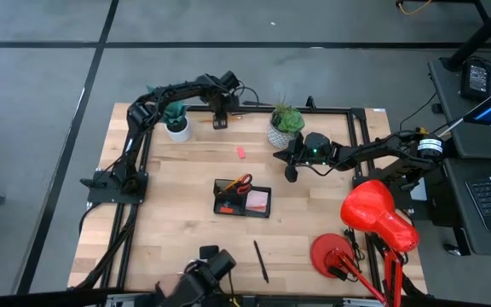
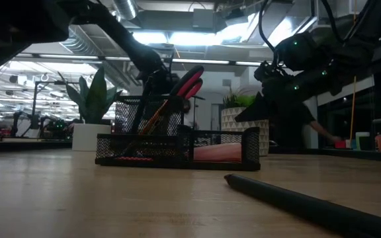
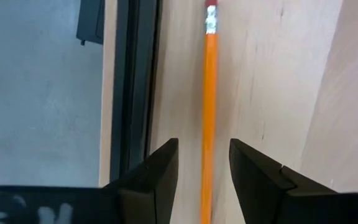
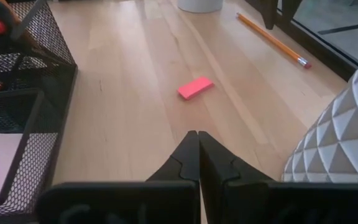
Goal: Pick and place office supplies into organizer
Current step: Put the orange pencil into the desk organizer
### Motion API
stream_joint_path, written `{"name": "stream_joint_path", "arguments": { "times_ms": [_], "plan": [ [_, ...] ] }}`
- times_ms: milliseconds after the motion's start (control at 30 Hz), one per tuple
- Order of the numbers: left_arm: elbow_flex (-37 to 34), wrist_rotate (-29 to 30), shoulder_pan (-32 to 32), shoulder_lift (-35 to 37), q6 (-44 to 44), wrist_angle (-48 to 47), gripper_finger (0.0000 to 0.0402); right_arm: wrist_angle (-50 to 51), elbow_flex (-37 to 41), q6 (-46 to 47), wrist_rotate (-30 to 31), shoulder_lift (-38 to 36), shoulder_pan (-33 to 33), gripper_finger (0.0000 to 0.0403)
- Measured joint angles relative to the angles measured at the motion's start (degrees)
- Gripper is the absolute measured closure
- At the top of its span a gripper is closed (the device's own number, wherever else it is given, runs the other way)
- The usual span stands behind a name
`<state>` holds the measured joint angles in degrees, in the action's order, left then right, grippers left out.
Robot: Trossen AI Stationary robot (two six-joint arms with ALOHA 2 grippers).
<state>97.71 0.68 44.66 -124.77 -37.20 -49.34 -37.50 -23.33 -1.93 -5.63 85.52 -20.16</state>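
An orange pencil [image 3: 210,93] lies flat on the table near the far edge. My left gripper [image 3: 204,163] hovers above it, open, with one finger on each side of the shaft and a gap on both sides; in the high view my left gripper [image 1: 220,120] is over the pencil [image 1: 233,117]. My right gripper [image 4: 198,155] is shut and holds nothing; it points at the pink eraser [image 4: 196,88], which lies flat on the wood. The black mesh organizer [image 1: 242,198] holds red-handled scissors [image 1: 242,182] and a pink sticky-note block [image 1: 258,201]. A dark pen [image 1: 261,260] lies near the near edge.
Two potted plants stand near the far edge, one [image 1: 176,120] by my left gripper, one [image 1: 285,126] by my right wrist; its white pot [image 4: 340,137] is close beside the right fingers. A red desk lamp [image 1: 378,215] stands at the right. A black frame rail [image 3: 135,87] runs along the pencil.
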Motion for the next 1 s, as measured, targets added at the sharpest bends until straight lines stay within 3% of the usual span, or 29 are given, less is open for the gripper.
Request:
{"name": "stream_joint_path", "arguments": {
  "times_ms": [367,667,1000],
  "plan": [
    [-3.9,5.6,-0.3,-0.7,0.5,3.1,0.0265,0.4,0.0,0.3,0.0,0.0,0.0,0.0402],
    [-7.8,1.1,1.0,-0.2,0.7,7.4,0.0267,0.4,0.0,1.9,0.0,0.0,0.1,0.0402],
    [-7.9,-0.6,0.7,-0.5,2.1,5.6,0.0270,0.6,0.0,1.7,0.0,0.0,0.2,0.0402]
  ]
}}
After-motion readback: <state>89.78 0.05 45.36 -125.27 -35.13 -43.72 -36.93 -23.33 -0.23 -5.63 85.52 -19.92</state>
